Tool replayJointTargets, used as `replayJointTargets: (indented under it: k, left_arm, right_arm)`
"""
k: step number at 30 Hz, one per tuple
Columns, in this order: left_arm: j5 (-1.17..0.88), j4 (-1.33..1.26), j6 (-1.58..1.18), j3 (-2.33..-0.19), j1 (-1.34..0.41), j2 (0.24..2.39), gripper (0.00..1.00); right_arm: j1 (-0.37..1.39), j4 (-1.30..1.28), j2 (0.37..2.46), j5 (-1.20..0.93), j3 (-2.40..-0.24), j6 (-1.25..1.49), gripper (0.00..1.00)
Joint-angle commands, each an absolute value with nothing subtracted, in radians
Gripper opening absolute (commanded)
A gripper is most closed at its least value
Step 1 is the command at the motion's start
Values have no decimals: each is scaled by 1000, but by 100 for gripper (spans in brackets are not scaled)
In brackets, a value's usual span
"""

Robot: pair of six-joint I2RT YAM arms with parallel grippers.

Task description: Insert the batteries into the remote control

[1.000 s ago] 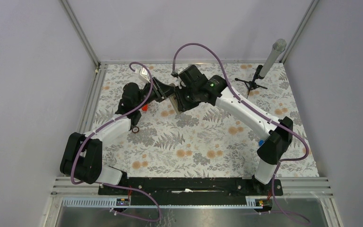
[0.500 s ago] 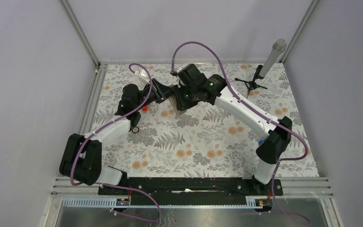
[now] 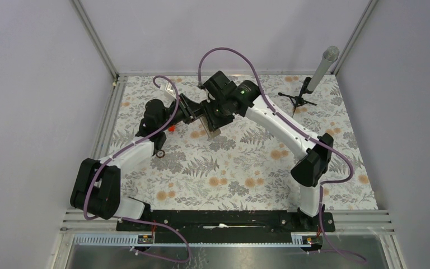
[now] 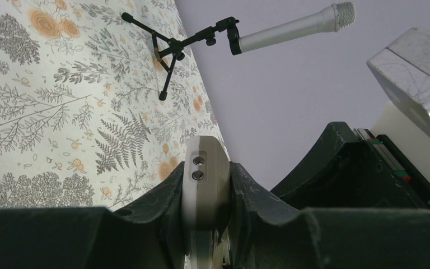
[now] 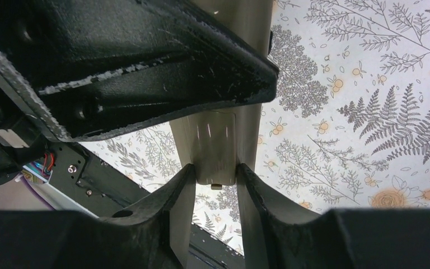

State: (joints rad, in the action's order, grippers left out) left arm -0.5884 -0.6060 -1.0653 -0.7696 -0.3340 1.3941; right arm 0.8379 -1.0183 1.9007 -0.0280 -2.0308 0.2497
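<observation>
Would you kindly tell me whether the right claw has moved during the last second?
Yes. In the top view the right claw has slid left, farther from the fixed microphone stand, gripping the remote control.

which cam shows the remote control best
Right wrist: the grey-tan back of the remote control runs close up through the middle. Left wrist shows only its narrow end; top external shows just a small sliver.

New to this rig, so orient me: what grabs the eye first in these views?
Over the far side of the floral table, the left gripper and right gripper meet, each clamped on the remote control. A silver microphone stands at the far right corner.
</observation>
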Motion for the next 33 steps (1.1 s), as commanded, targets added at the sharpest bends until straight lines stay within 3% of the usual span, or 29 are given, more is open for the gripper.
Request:
replayJointTargets:
  k: [1,9,18,26,33]
  left_arm:
    - [-693,-691,-1199,-839,-344,1359,0]
    - [-719,-715,-1289,-848,-344,1368,0]
    - [-705,-631,-1284,-869,-333,1373,0]
    - [-690,-613,-1286,-868,-288,1382,0]
    - [-691,-626,-1294,-874,-263,1399,0]
  right_arm:
    - [843,-1105,1978,-19,-2150,243,41]
    - [843,-1151,2028,-8,-2248,260,43]
    - [842,-1133,2021,-6,-2248,259,54]
    - [842,-1039,1929,-60,-2169,249,76]
    - [841,-889,1805,-105,-2006,261,88]
